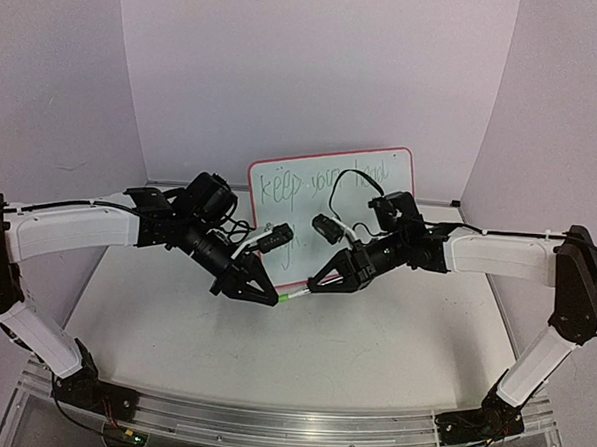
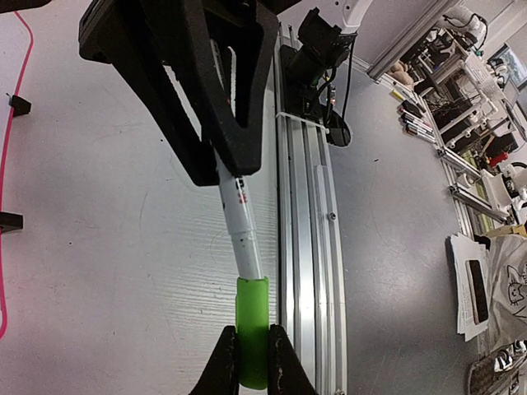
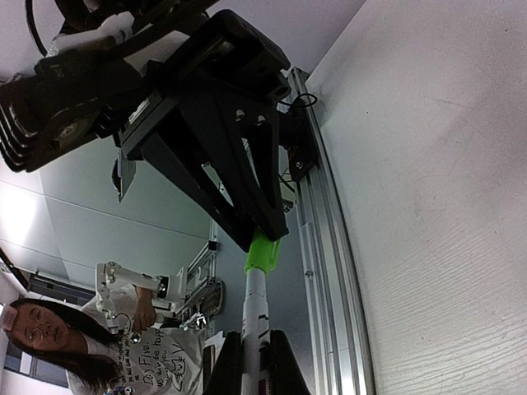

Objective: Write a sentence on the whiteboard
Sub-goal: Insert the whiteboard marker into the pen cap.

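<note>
left gripper clenched on green cap — right gripper clamps marker; whiteboard upright behind.

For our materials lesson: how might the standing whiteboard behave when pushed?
The whiteboard stands near-upright on small clip feet, so a push would probably tip or slide it. Thin and flat, it looks stiff and light.

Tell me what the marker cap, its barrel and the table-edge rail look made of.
The cap looks like green plastic, smooth with a slight sheen. The barrel is probably glossy white plastic, with printed marks. The rail seems to be aluminium: silver-grey, with long slots and a screw.
</note>
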Available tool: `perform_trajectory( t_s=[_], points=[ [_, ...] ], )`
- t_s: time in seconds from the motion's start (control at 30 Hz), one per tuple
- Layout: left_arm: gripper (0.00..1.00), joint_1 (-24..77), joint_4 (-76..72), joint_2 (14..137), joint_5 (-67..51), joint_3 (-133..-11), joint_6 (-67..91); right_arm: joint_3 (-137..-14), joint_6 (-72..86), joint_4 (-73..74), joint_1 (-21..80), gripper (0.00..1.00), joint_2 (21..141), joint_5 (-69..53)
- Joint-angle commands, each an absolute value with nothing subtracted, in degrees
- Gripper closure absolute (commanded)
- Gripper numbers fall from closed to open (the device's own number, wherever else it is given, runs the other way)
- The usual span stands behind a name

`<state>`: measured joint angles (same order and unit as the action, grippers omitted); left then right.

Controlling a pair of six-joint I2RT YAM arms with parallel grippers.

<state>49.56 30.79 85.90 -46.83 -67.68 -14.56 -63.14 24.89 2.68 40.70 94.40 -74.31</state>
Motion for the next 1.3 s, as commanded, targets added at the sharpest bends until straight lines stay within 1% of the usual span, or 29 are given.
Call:
perform_trajectory(
  t_s=[0.0, 0.53, 1.07, 1.27],
  points=[
    [1.0, 49.77, 26.07, 86.28, -50.68, -67.04, -12.32, -65.91, 23.88, 1.8, 42.24, 1.0, 95.56, -72.56],
    [1.0, 49.75, 21.21, 87.18, -54.34, -66.44, -7.69, -68.88, 23.21, 1.81, 46.45, 1.0, 98.84, -68.53],
    [1.0, 49.75, 14.4, 83.51, -54.35, -63.86, -4.33, -70.9, 25.29, -1.55, 49.64, 1.0, 101.41, -70.14],
    [1.0, 49.75, 14.93, 83.24, -54.24, -63.84, -4.58, -71.04, 25.27, -1.6, 50.29, 1.0, 101.69, -68.99]
  ],
)
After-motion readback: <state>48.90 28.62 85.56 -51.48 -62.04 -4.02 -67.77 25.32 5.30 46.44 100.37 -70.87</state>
